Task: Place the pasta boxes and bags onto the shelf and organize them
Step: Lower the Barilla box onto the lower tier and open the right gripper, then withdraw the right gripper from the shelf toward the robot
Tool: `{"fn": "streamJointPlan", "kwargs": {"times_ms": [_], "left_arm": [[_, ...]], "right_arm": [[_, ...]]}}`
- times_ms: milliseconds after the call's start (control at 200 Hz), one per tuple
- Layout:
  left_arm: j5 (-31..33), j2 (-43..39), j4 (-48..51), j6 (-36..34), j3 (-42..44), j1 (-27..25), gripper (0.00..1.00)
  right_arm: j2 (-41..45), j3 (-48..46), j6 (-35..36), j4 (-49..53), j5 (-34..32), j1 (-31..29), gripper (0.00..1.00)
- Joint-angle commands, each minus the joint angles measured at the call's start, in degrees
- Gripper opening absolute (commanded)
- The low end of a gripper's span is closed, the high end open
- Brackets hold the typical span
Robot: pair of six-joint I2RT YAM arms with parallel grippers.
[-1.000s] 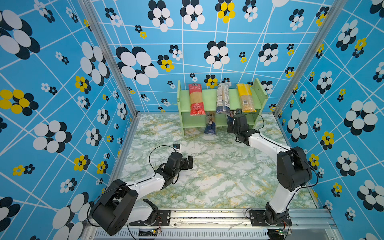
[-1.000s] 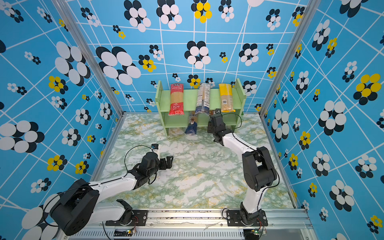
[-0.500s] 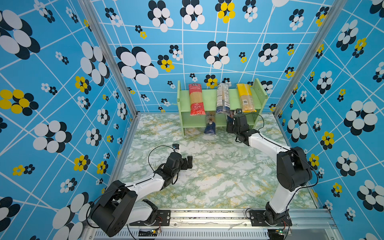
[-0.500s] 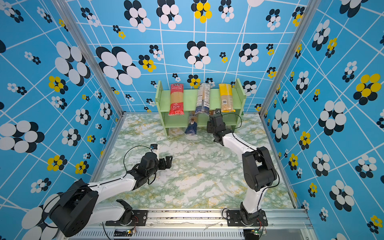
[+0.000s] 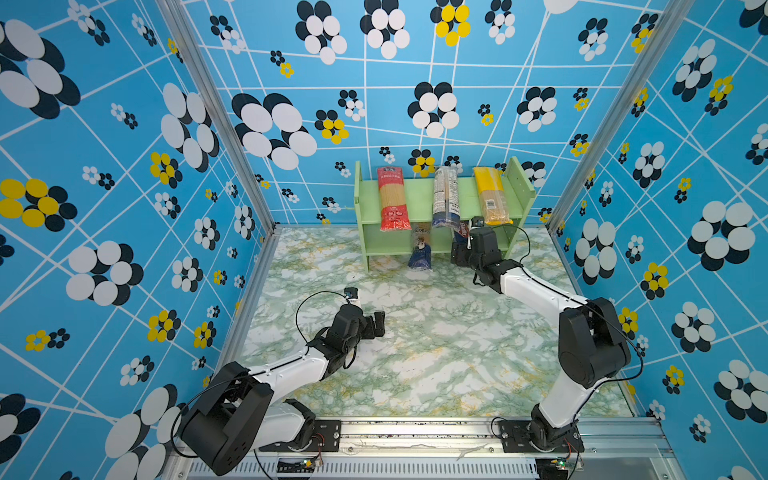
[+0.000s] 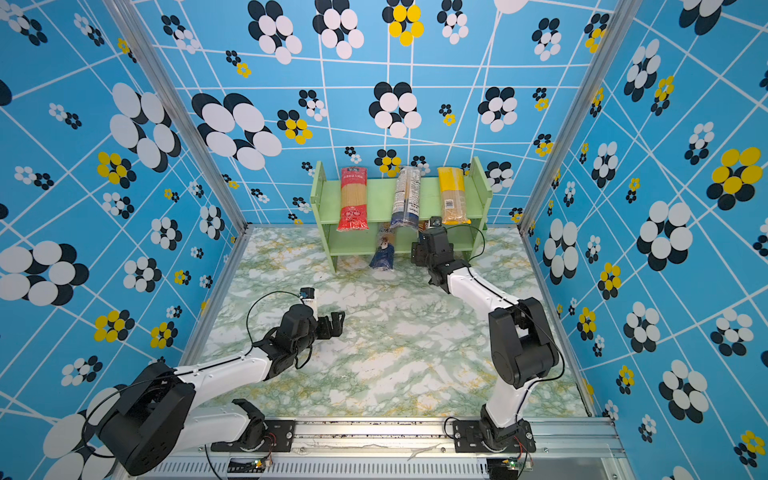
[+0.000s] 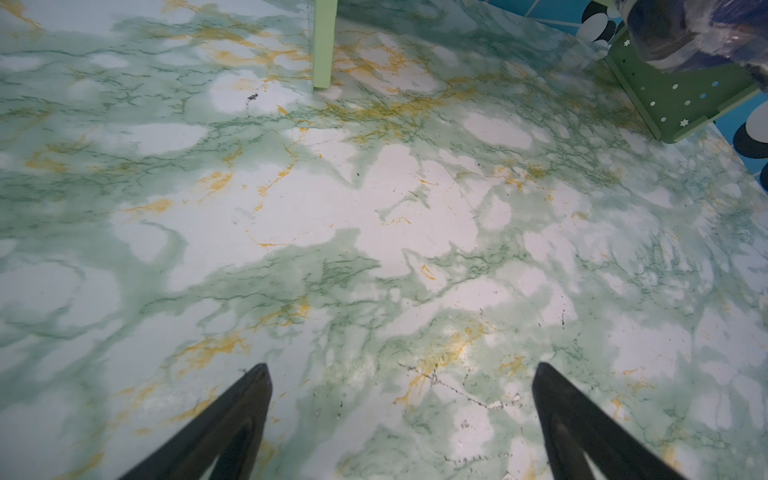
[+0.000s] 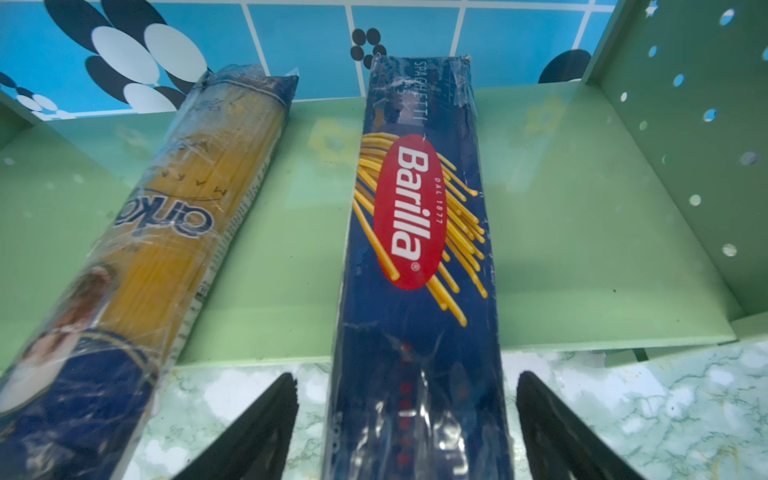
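Right hand [image 8: 406, 375] spread clear of Barilla box [image 8: 415, 249], blue-ended bag [image 8: 145, 249] beside, left hand [image 7: 401, 365] wide, empty

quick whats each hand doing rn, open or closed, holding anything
Left hand: open, empty.
Right hand: open, either side of the Barilla spaghetti box on the shelf, not gripping it.

The left arm [image 5: 291, 365] and right arm [image 5: 536, 291] are white tubes with fat black joints. A thin black cable [image 5: 296, 322] loops by each wrist. The left claw [image 7: 401, 365] and right claw [image 8: 406, 373] are black and pointy.
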State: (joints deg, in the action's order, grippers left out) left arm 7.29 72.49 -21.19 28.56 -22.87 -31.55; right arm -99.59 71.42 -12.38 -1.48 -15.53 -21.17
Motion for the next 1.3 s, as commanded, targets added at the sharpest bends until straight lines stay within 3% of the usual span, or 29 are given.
{"fn": "streamJointPlan", "kwargs": {"times_ms": [0, 630, 1020, 1294], "left_arm": [[0.27, -1.68, 0.93, 0.18, -0.07, 0.52, 0.99], [1.71, -3.72, 6.6, -2.22, -5.15, 0.64, 0.99], [2.73, -5.5, 9.83, -2.58, -7.56, 0.61, 0.99], [2.95, -8.29, 12.18, -3.27, -9.06, 0.7, 0.99]], "right_arm": [[3.73, -1.23, 1.63, 1.19, 2.67, 0.51, 0.85], [19.04, -4.94, 9.31, 29.14, 16.55, 0.51, 0.9], [31.55, -19.95, 8.3, 28.4, 17.05, 0.56, 0.92], [35.74, -25.72, 9.03, 28.5, 15.53, 0.52, 0.92]]}}
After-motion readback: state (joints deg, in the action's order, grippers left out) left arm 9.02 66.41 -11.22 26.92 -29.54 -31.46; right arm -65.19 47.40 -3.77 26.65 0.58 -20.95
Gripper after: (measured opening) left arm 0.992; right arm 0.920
